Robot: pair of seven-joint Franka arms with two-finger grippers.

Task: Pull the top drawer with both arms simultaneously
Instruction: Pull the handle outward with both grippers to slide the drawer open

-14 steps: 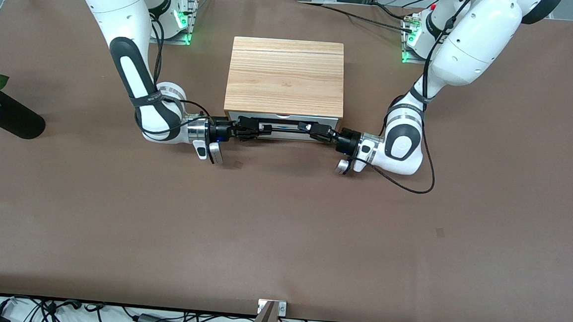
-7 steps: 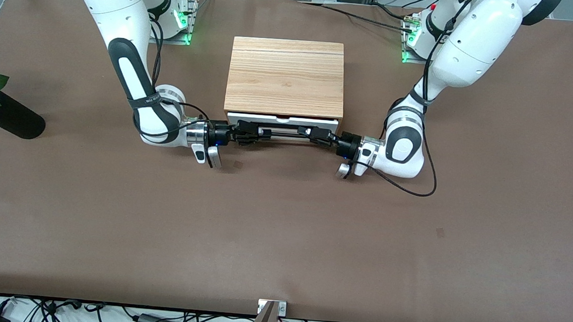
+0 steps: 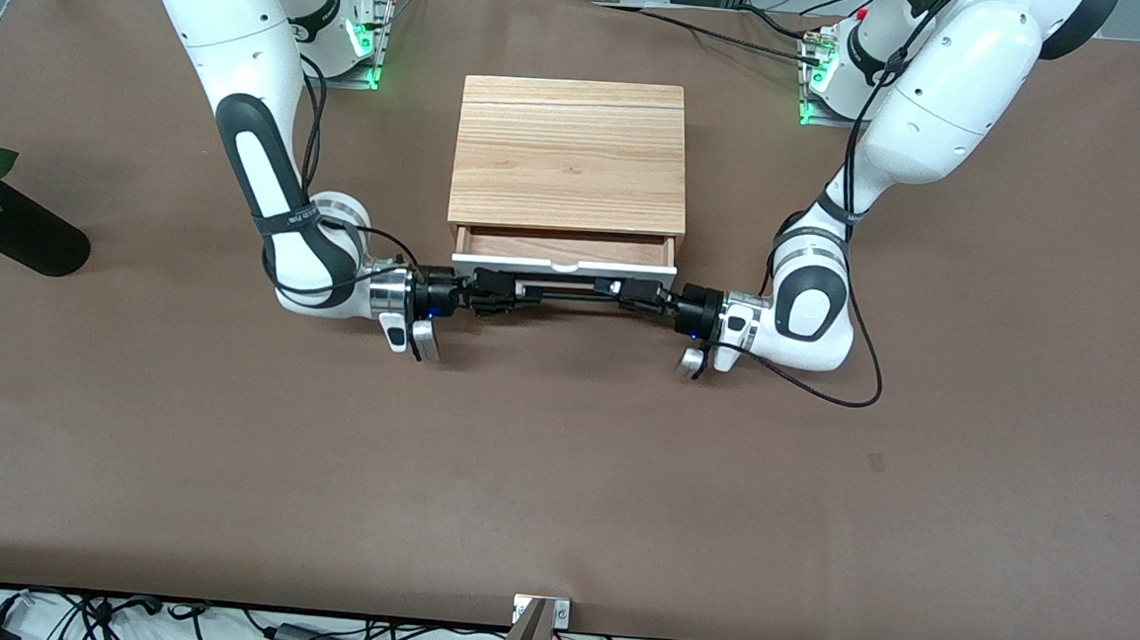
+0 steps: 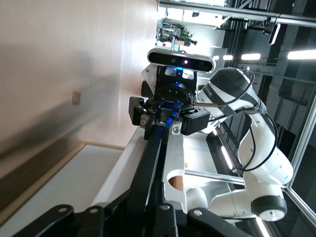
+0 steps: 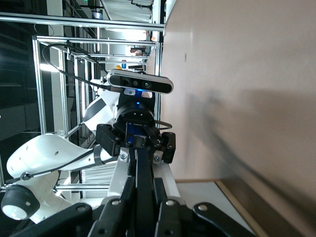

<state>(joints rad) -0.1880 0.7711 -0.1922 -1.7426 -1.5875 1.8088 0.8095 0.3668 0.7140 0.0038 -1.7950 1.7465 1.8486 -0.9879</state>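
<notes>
**benchrat:** Where's the top drawer (image 3: 564, 249) at? Centre of the frame, just under the cabinet (image 3: 570, 152), partly open with wood showing.

**gripguy:** Yep. Its handle (image 3: 562, 291) runs straight across, so the pull goes down-frame. Right gripper (image 3: 500, 287) and left gripper (image 3: 631, 293) both pinch that bar, forearms low, reaching in from either end, equally near.
</notes>
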